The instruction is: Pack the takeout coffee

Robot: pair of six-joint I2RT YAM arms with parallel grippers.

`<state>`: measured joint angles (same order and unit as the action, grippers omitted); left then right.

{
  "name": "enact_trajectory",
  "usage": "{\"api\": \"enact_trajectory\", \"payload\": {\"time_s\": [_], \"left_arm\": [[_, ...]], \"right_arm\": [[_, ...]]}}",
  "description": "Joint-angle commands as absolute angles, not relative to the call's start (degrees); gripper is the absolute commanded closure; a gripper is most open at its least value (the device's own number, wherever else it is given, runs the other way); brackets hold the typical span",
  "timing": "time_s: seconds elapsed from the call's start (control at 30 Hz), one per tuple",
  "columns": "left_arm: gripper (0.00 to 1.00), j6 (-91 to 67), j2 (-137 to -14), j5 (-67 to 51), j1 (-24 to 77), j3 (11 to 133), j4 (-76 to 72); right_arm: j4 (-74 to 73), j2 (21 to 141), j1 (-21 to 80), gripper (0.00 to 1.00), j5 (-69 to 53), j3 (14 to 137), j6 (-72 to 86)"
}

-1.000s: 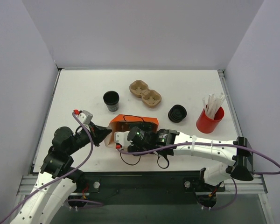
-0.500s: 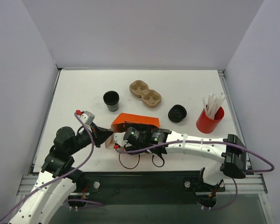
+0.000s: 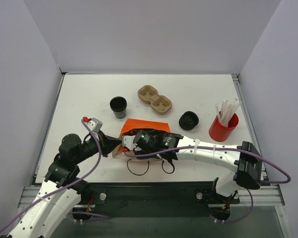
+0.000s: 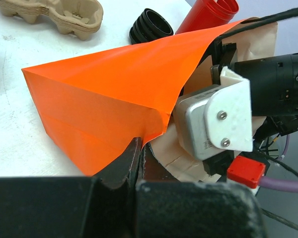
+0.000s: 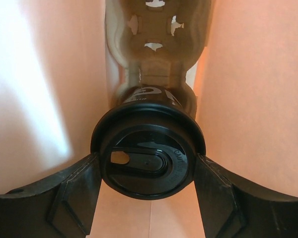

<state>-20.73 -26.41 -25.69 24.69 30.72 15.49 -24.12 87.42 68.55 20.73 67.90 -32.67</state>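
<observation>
While the orange bag (image 3: 145, 125) stands upright on the white table (image 3: 79, 99) with its mouth facing up, the right arm reaches into it and the left gripper (image 4: 138, 151) is closed tight on the bag's upper edge, holding the mouth up.

The right gripper (image 5: 148, 173) stands about half open. Its two fingers (image 5: 74, 198) press on both sides of the takeout coffee (image 5: 146, 148), so the cup is held inside the bag, between the orange walls.

The paper cup is probably light, and its wall is soft, so a hard squeeze can crush it. The plastic lid is stiffer but smooth and can pop off. The best hold seems to be just under the lid rim, where the cup is strongest; that is roughly where the fingers sit.

The top view shows the bag and the arm going in; the cup is hidden there. Only the right wrist view shows the cup, the grip and a brownish shape with holes deeper in the bag. The left wrist view and the top view show the pinch on the bag's edge.
</observation>
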Motion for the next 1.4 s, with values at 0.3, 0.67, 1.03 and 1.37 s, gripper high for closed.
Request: {"api": "enact_trajectory", "payload": {"time_s": [0.3, 0.67, 1.03, 1.37], "left_arm": [[1.00, -21.27, -26.63, -25.23, 25.22, 31.20, 14.94], [1.00, -21.44, -26.54, -25.14, 25.23, 31.29, 15.12], [1.00, -21.53, -27.16, -25.84, 25.22, 31.29, 14.85], [1.00, -21.45, -27.60, -26.10, 25.22, 31.38, 14.94]], "right_arm": [[-22.06, 80.68, 66.98, 0.53, 22.86, 63.11, -34.80], [-19.78, 82.53, 65.13, 0.53, 20.84, 62.67, -36.04], [-17.67, 83.67, 64.69, 0.53, 19.86, 62.31, -37.18], [-15.38, 85.87, 63.55, 0.55, 18.90, 61.96, -37.44]]}}
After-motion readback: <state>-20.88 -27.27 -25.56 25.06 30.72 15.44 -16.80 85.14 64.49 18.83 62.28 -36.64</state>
